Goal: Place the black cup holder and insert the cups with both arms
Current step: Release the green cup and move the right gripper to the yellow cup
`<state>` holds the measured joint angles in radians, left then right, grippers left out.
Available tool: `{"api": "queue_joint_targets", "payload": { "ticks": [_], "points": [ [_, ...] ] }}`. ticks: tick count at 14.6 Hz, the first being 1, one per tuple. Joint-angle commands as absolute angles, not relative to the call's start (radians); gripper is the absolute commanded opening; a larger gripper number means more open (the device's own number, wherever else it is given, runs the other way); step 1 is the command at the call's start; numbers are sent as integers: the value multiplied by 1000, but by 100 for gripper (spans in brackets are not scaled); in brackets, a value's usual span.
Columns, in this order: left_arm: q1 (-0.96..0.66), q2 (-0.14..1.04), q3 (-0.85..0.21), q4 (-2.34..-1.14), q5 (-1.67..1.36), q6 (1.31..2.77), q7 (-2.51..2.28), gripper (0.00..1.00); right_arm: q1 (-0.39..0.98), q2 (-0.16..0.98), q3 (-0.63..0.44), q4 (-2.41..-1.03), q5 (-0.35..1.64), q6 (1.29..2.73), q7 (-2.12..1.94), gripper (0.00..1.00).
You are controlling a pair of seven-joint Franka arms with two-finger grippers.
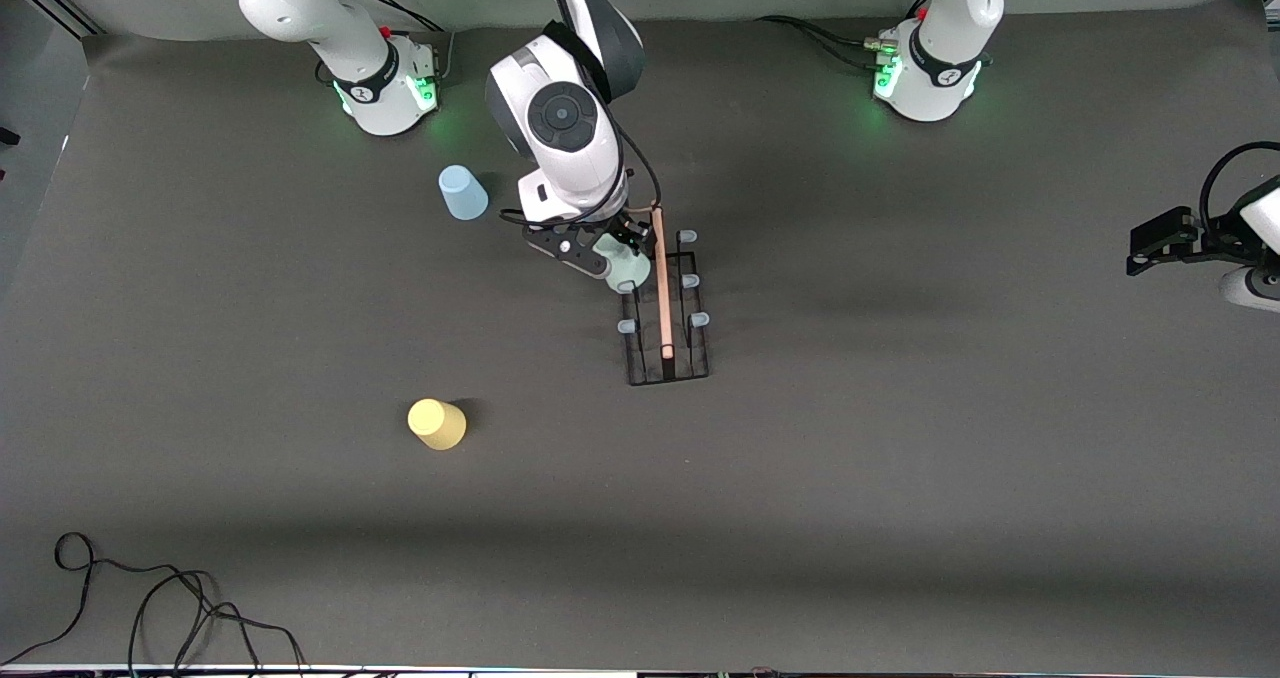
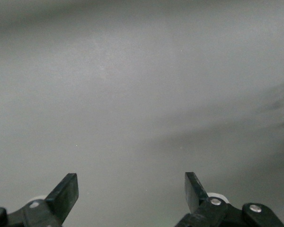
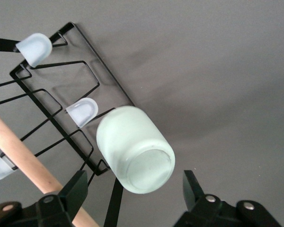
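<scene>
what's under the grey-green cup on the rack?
The grey-green cup sits upside down at the black cup holder's end nearest the robot bases, between the right gripper's open fingers. The peg presumably inside it is covered; five pegs show bare.

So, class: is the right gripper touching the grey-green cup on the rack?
Apart. In the right wrist view, the right gripper is open, with grey table showing between each finger and the grey-green cup, which sits upside down on a peg of the black cup holder.

We see two white jointed arms (image 1: pixel 560 128) with dark grey joints, black cables, green-lit bases (image 1: pixel 395 93), and black grippers (image 3: pixel 132 198) fastened with silver screws.
</scene>
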<state>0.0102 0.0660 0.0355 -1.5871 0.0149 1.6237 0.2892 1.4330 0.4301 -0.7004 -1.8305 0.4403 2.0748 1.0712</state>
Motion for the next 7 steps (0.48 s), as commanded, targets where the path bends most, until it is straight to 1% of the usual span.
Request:
{"api": "queue_joint_targets", "payload": {
  "ticks": [1,2,7],
  "points": [
    [14,67,34,-1574,5,1611,285,100,1417,417,-729,-1783,459,2045,1068,91],
    [14,67,34,-1575,5,1611,285,100,1396,411,-735,-1760,453,2014,1065,93],
    [14,67,34,-1575,5,1611,285,100,1229,410,-738,-1622,445,1846,890,93]
  ]
}}
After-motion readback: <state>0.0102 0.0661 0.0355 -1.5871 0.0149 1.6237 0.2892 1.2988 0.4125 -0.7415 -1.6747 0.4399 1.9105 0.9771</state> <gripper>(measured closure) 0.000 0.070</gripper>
